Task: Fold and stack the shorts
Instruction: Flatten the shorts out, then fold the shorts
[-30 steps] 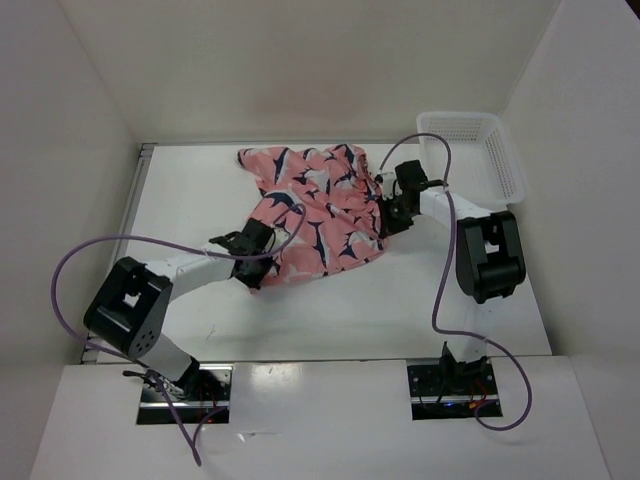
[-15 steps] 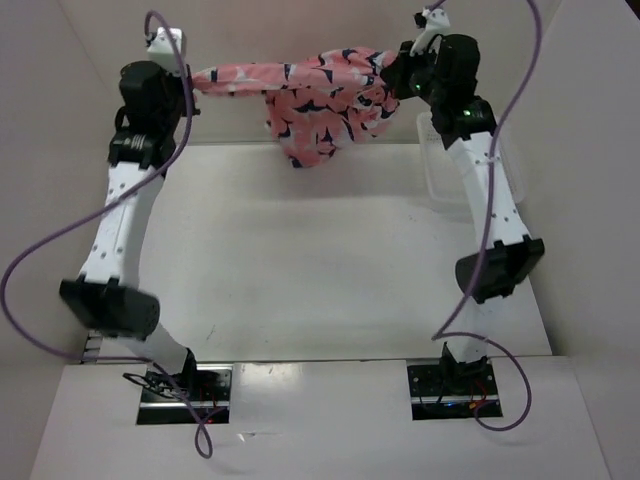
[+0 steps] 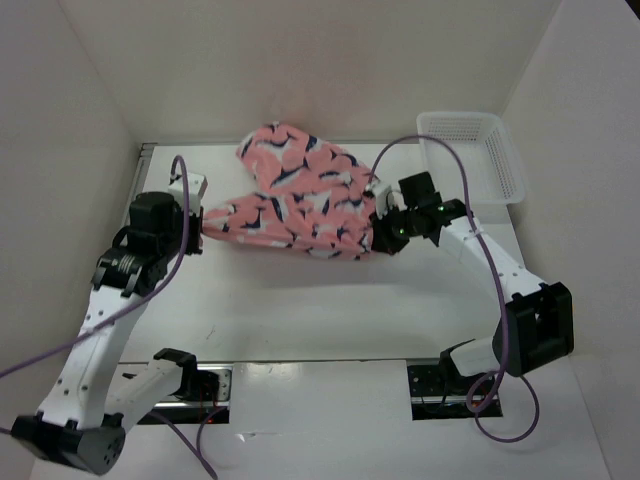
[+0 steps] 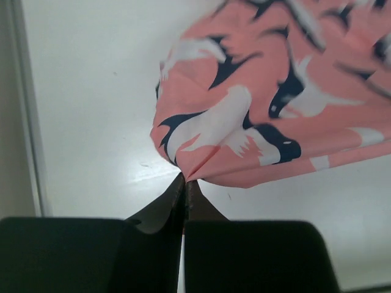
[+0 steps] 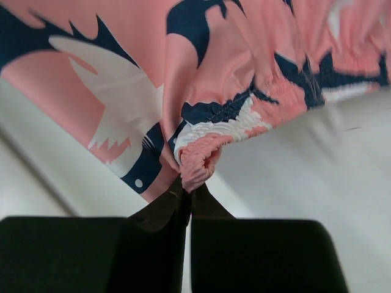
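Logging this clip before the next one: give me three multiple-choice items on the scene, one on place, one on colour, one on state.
1. Where is the white mesh basket? A near left corner; B far right corner of the table; C its middle.
2. The shorts' base colour? A coral pink; B green; C grey.
3. The left claw is: A open; B shut on nothing; C shut on the shorts.
B: it stands at the far right wall. A: pink in every view. C: its tips pinch a cloth corner.
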